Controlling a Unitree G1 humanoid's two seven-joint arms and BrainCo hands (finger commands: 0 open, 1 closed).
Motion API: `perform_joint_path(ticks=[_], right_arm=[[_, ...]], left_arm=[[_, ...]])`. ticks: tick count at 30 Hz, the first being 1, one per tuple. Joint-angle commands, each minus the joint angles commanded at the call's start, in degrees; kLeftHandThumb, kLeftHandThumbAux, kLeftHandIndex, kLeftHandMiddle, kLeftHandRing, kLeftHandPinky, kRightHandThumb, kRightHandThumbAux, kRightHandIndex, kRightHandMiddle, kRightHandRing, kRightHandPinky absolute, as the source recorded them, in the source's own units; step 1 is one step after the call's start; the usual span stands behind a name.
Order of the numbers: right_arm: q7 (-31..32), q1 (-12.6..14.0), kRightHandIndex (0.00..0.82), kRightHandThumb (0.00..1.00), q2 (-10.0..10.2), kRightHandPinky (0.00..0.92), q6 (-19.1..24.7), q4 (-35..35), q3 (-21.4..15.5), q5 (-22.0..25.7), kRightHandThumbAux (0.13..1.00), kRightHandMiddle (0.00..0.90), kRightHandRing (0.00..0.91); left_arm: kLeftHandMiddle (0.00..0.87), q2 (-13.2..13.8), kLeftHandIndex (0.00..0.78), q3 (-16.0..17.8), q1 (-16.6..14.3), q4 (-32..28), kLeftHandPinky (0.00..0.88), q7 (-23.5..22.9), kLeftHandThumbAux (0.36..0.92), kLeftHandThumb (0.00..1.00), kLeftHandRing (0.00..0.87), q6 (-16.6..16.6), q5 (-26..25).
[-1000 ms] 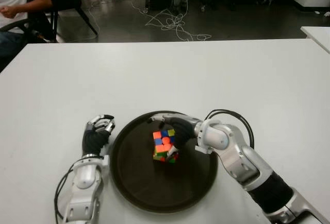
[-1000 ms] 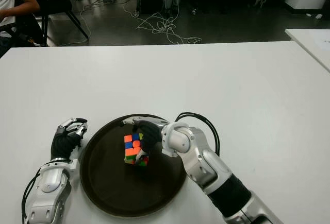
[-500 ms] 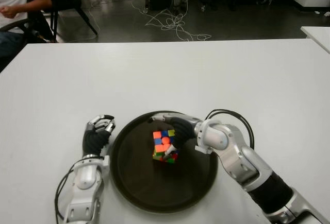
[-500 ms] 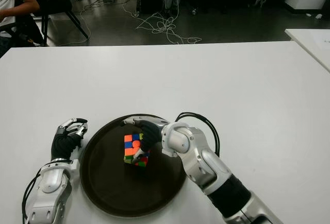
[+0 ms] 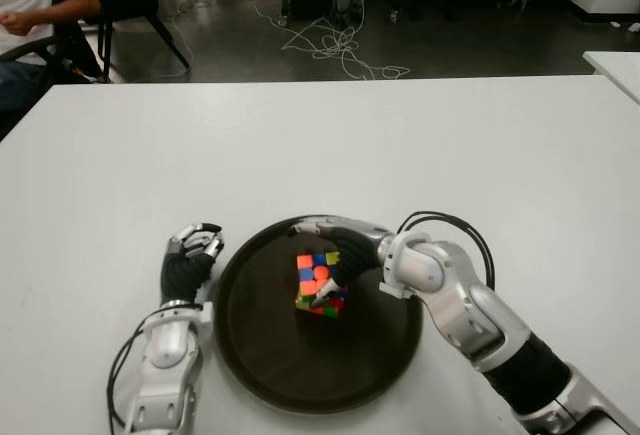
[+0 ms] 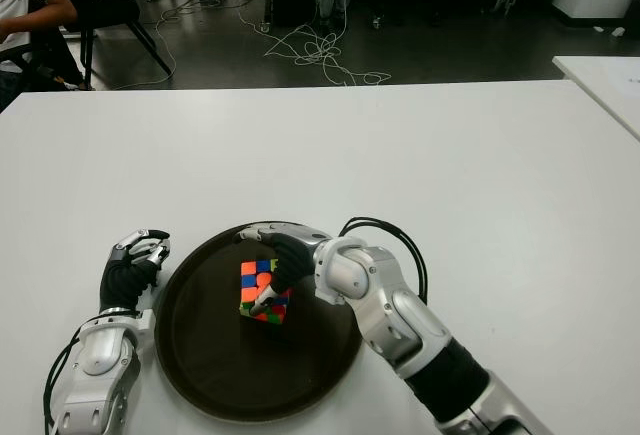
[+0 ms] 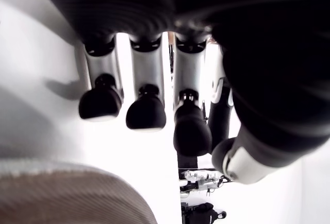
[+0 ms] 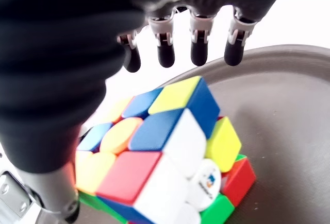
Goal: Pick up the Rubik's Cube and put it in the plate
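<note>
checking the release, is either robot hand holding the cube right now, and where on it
Nothing is held. The right robot hand is open over the Rubik's Cube, which sits in the plate. The left robot hand, curled beside the plate, is empty.

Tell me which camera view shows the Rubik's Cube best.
The right wrist view: the Rubik's Cube fills it from close by, its coloured stickers clear, on the dark plate beneath the right hand's fingers. Both eye views show the cube small in the plate, partly covered by the right hand. The left wrist view shows none of it.
</note>
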Motion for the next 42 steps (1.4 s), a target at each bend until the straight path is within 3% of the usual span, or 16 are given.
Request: perform_joint_path(ticks=[5,8,11,17,23,31,36,42], right_arm=[[-1.1,0.8,0.0,0.0,-0.6,0.0,-0.4,-1.5,-2.2,1.1,0.734,0.0,0.0],[-0.4,3.1,0.0,0.0,-2.8,0.0,1.1,-8.0,-6.1,2.0,0.724,0.0,0.0],[-1.0,3.9,0.0,0.0,-3.1,0.0,2.1,-10.7,-8.4,2.3,0.714,0.0,0.0],[-6.1,4.2,0.0,0.0,-3.1,0.0,-0.3,-9.7,-12.0,2.9,0.698,0.0,0.0],[-11.4,7.2,0.0,0.0,-4.1,0.0,-5.3,-10.5,-17.4,5.6,0.671,0.0,0.0],[-14.0,8.8,0.0,0.0,-2.3,0.0,-9.7,-8.7,-22.9,14.1,0.667,0.001,0.0],[-14.2,9.0,0.001,0.0,-3.0,0.003,-10.9,-9.4,-26.8,18.5,0.684,0.009,0.0],[-17.4,9.4,0.018,0.0,-1.4,0.0,-17.2,-7.3,-30.5,23.4,0.737,0.012,0.0]], left_arm=[[0.805,0.0,0.443,0.0,-0.3,0.2,0.81,0.0,0.706,0.707,0.82,0.0,-0.1],[0.804,0.1,0.444,0.1,-0.3,0.3,0.813,-0.2,0.705,0.707,0.82,0.2,-0.2],[0.803,0.3,0.444,0.1,-0.5,0.6,0.813,-0.6,0.705,0.708,0.82,0.1,-0.4],[0.797,0.9,0.443,0.3,-0.8,1.3,0.799,-1.6,0.706,0.708,0.814,0.1,-1.0],[0.796,0.7,0.443,0.5,-0.9,1.0,0.796,-2.2,0.706,0.708,0.811,0.7,-1.9],[0.8,0.8,0.443,0.1,-0.6,0.1,0.796,-2.7,0.706,0.707,0.811,1.4,-2.1],[0.801,0.9,0.443,0.0,-0.5,-0.3,0.796,-2.6,0.707,0.707,0.812,1.8,-1.9],[0.801,1.0,0.443,0.0,-1.0,0.5,0.794,-2.2,0.706,0.708,0.81,2.0,-1.5]])
